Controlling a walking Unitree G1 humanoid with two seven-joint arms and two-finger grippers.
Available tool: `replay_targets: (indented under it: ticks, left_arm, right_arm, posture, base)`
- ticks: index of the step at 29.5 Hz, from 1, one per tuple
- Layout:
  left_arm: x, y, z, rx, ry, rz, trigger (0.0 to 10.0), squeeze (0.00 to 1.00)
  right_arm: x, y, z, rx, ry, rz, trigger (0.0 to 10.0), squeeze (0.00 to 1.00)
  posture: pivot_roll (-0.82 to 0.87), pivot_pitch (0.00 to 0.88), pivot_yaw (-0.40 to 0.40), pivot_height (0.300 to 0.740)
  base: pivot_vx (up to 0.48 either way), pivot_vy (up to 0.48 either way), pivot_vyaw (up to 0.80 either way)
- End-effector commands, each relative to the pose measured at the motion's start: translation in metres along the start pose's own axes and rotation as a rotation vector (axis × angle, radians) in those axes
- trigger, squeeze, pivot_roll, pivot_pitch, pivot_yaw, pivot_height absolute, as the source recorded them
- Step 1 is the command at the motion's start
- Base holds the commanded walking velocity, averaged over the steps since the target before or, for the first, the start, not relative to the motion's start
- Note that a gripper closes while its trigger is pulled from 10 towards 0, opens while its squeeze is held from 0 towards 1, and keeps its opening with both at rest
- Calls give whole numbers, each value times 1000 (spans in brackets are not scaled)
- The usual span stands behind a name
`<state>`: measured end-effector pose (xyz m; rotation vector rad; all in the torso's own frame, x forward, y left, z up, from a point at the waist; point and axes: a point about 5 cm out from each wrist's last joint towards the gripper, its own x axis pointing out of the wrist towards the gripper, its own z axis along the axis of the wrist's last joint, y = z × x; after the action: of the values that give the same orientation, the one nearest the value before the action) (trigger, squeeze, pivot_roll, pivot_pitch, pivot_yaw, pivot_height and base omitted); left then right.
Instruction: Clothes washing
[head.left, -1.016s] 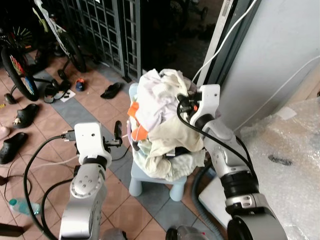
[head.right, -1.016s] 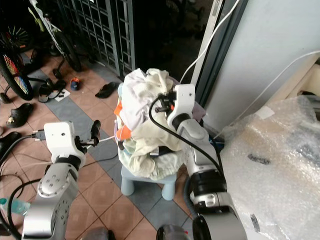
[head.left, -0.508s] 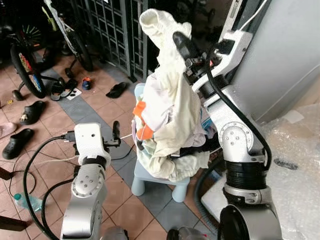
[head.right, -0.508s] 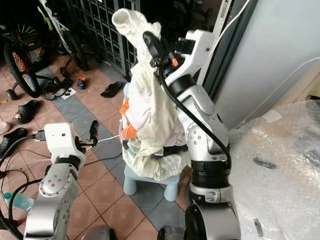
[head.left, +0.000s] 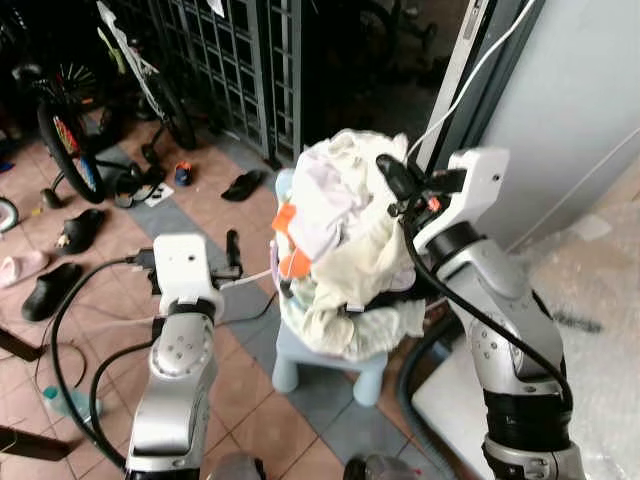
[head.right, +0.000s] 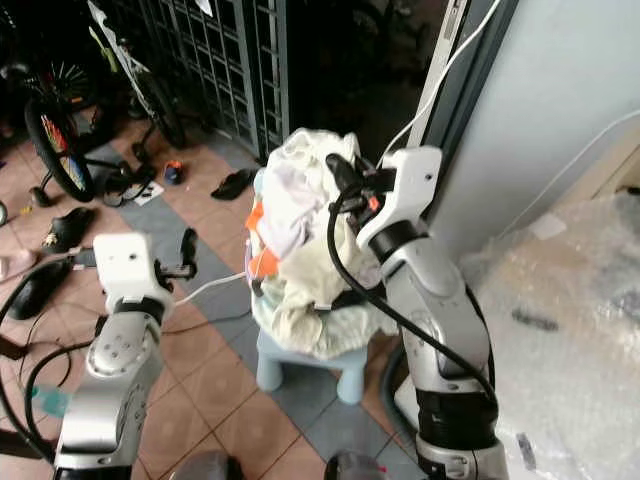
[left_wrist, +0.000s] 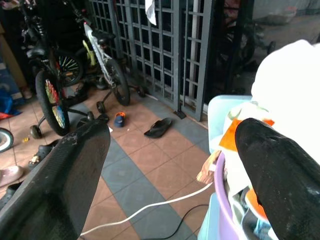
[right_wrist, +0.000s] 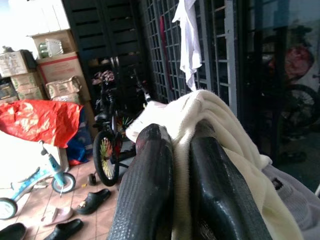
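Heaped laundry pile of white, cream and pale lilac cloth (head.left: 345, 250): piled in a lilac plastic basin (left_wrist: 223, 192) of which only a strip of rim is seen in the left wrist view, the rest being buried; an orange piece (head.left: 285, 218) is exposed on the side facing the left gripper. The basin is carried on a pale blue plastic stool (head.left: 330, 360), whose seat is largely covered by hanging cloth.

Right gripper (head.left: 388, 172): placed at the top of the pile, fingers (right_wrist: 150, 185) pressed nearly together with a fold of cream knitted garment (right_wrist: 220, 120) pinched between them. Half a second ago this garment was held stretched high above the pile; it is now lowered back onto the heap.

Left gripper (head.left: 233, 247): held just beside the basin, over the tiled floor (head.left: 250, 400); fingers (left_wrist: 75, 175) spread wide, nothing grasped, unchanged from earlier.

Beyond the left gripper: dark metal grille (head.left: 240, 60), bicycles (head.left: 60, 130), scattered sandals (head.left: 245, 185). Crinkled bubble wrap (head.right: 580, 330) beside the right arm is cut off by the frame.
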<state>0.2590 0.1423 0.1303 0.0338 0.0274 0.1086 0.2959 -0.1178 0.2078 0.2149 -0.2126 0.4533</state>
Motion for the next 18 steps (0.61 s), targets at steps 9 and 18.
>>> replay_targets:
  ticks: [9,18]
  left_arm:
    - [-1,1,-3,11,9,6,10000,0]
    - [-1,1,-3,0,4,2,10000,0]
  right_arm:
    - [5,8,8,-40,-44,15,0,0]
    - [7,-9,11,-172,-43,-126,10000,0]
  posture:
    - [-8,0,15,740]
    - [-13,0,13,740]
  base:
    - [-328,0,0]
    - [-30,0,0]
